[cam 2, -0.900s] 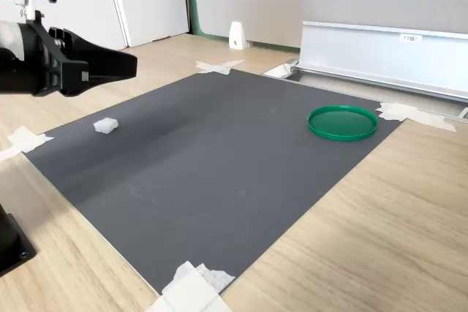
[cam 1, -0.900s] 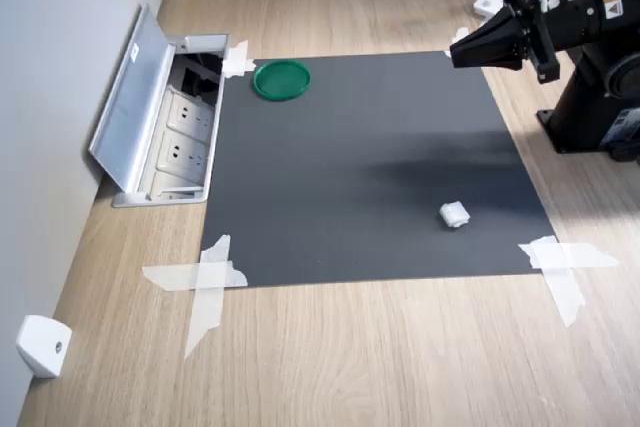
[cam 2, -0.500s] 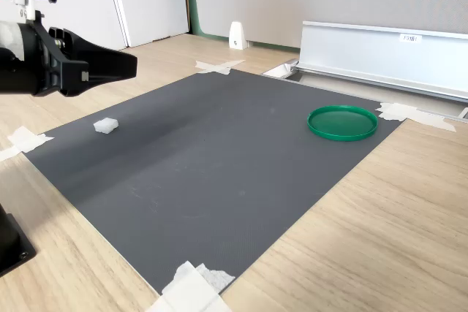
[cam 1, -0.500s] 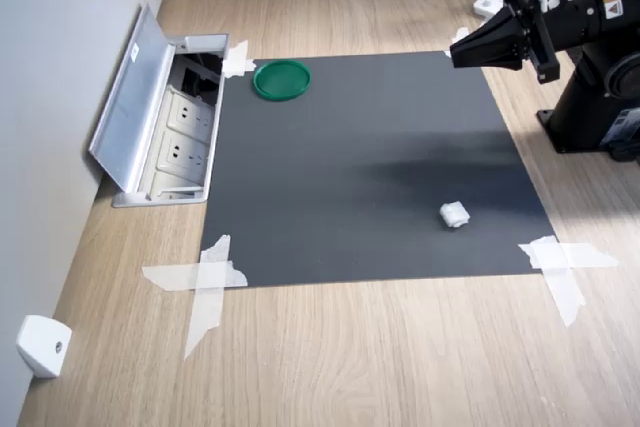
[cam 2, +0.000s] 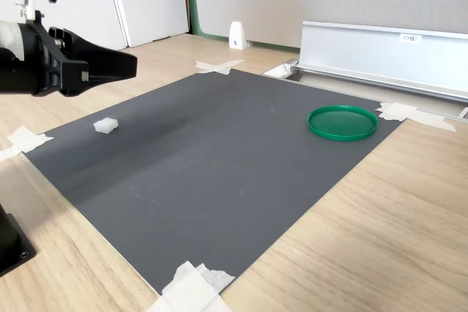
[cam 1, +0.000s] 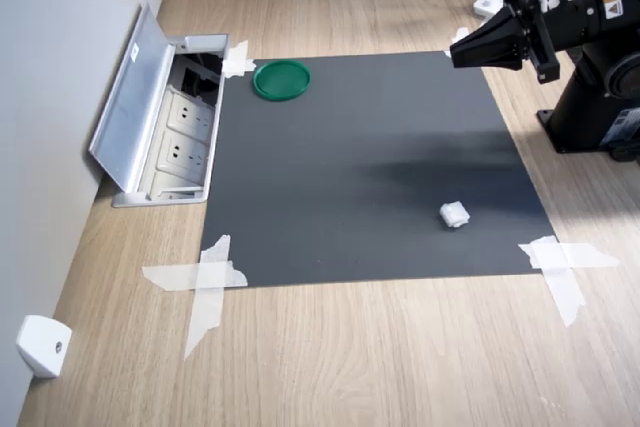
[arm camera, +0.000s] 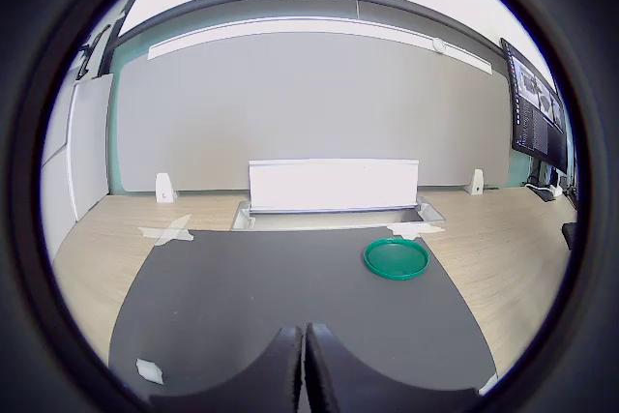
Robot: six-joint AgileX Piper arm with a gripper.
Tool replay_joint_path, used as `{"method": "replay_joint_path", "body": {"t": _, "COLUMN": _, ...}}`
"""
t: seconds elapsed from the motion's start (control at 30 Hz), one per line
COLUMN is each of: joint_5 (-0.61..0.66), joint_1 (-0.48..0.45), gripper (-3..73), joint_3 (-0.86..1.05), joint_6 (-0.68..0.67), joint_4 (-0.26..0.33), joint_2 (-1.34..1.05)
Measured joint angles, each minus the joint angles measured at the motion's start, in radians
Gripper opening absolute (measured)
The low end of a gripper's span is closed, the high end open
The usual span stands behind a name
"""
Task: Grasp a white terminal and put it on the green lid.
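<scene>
Claw point(cam 1: 455, 52) closed, holding nothing, up in air; white terminal point(cam 1: 454, 214) on mat, well apart below.

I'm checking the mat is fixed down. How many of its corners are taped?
4: near the green lid, beside the tool, and the first exterior view's lower-left and lower-right corners.

The arm point(cam 1: 590, 17) runs off the first exterior view's right edge, and its base point(cam 1: 600, 117) is cut there too. In the second exterior view only a corner of the base point(cam 2: 11, 242) shows at the left edge. The white terminal point(arm camera: 149, 370) is too small in the wrist view to tell its shape. The gripper point(arm camera: 305, 369) seems pressed together, and its fingertips are in the frame.
</scene>
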Motion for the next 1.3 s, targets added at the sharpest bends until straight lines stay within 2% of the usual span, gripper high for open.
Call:
{"method": "replay_joint_path", "body": {"t": 0.13, "joint_5": 0.002, "joint_1": 0.000, "gripper": -0.9, "joint_3": -0.068, "joint_6": 0.000, "joint_4": 0.000, "joint_2": 0.103}}
{"method": "replay_joint_path", "body": {"t": 0.37, "joint_5": 0.010, "joint_1": 0.000, "gripper": -0.9, "joint_3": -0.311, "joint_6": 0.000, "joint_4": 0.000, "joint_2": 0.408}}
{"method": "replay_joint_path", "body": {"t": 0.57, "joint_5": 0.137, "joint_1": 0.000, "gripper": -0.9, "joint_3": -0.527, "joint_6": -0.017, "joint_4": 0.021, "joint_2": 0.643}}
{"method": "replay_joint_path", "body": {"t": 0.63, "joint_5": 0.188, "joint_1": 0.000, "gripper": -0.9, "joint_3": -0.580, "joint_6": -0.073, "joint_4": 0.029, "joint_2": 0.697}}
{"method": "replay_joint_path", "body": {"t": 0.77, "joint_5": 0.278, "joint_1": 0.000, "gripper": -0.9, "joint_3": -0.631, "joint_6": -0.294, "joint_4": 0.073, "joint_2": 0.759}}
{"method": "replay_joint_path", "body": {"t": 0.97, "joint_5": 0.493, "joint_1": 0.000, "gripper": -0.9, "joint_3": -0.647, "joint_6": -0.799, "joint_4": 0.276, "joint_2": 0.807}}
{"method": "replay_joint_path", "body": {"t": 1.07, "joint_5": 0.633, "joint_1": 0.000, "gripper": -0.9, "joint_3": -0.647, "joint_6": -1.036, "joint_4": 0.353, "joint_2": 0.807}}
{"method": "replay_joint_path", "body": {"t": 1.2, "joint_5": 0.799, "joint_1": 0.000, "gripper": -0.9, "joint_3": -0.647, "joint_6": -1.213, "joint_4": 0.392, "joint_2": 0.807}}
{"method": "replay_joint_path", "body": {"t": 1.3, "joint_5": 0.843, "joint_1": 0.000, "gripper": -0.9, "joint_3": -0.652, "joint_6": -1.259, "joint_4": 0.386, "joint_2": 0.807}}
